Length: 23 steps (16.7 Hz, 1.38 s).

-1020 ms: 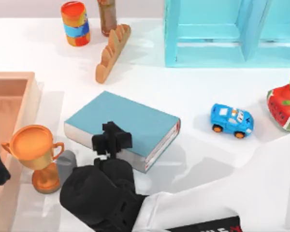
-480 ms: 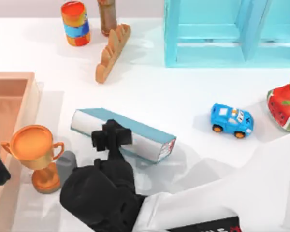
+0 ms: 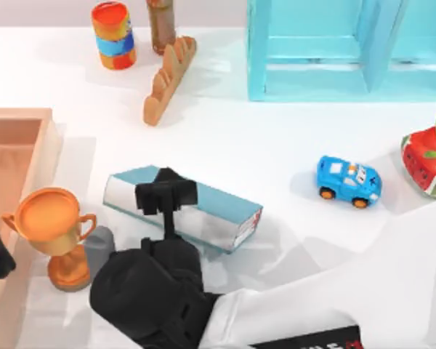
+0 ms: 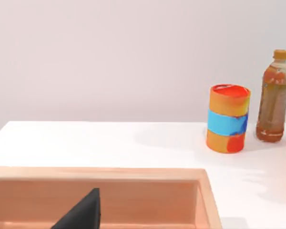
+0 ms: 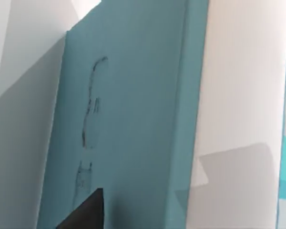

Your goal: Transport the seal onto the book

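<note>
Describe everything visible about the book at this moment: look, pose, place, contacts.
The book is a thick hardback with a plain teal cover, white page edges and a reddish spine end. In the top view it is tipped up on edge, page block facing the camera, left of table centre beside the trophy. The right gripper sits against its near side. The right wrist view shows the teal cover close up.

table [image 3: 276, 153]: white, lit bright | wall [image 4: 133, 57]: plain pale grey, far | shelf [image 3: 349, 51]: light-blue, far right

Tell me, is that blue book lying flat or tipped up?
Tipped up: the book shows its white page edges broadly from above, its teal cover reduced to a narrow band.
</note>
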Each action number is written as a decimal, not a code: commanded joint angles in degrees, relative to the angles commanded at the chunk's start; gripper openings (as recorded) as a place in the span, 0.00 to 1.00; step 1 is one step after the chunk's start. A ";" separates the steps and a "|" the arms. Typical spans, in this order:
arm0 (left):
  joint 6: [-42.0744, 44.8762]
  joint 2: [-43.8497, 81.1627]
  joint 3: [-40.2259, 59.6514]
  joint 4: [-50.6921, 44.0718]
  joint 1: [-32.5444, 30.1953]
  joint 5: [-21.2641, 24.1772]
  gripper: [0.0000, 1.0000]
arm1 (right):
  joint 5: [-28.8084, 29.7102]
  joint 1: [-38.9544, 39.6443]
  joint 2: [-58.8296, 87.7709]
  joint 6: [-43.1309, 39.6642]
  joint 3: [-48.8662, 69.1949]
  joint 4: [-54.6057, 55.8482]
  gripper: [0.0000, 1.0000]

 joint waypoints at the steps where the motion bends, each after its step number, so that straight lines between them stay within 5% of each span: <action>1: 0.00 0.00 0.00 0.00 0.00 0.00 1.00 | 0.00 0.00 0.00 0.00 0.00 0.00 1.00; 7: 0.00 0.00 0.00 0.00 0.00 0.00 1.00 | 1.09 3.76 -0.54 4.02 0.68 -3.46 1.00; 15: 0.00 0.00 0.00 0.00 0.00 0.00 1.00 | 8.99 20.31 -2.64 29.97 4.43 -29.78 1.00; 23: 0.00 0.00 0.00 0.00 0.00 0.00 1.00 | 14.46 22.11 -3.39 42.98 5.59 -49.10 1.00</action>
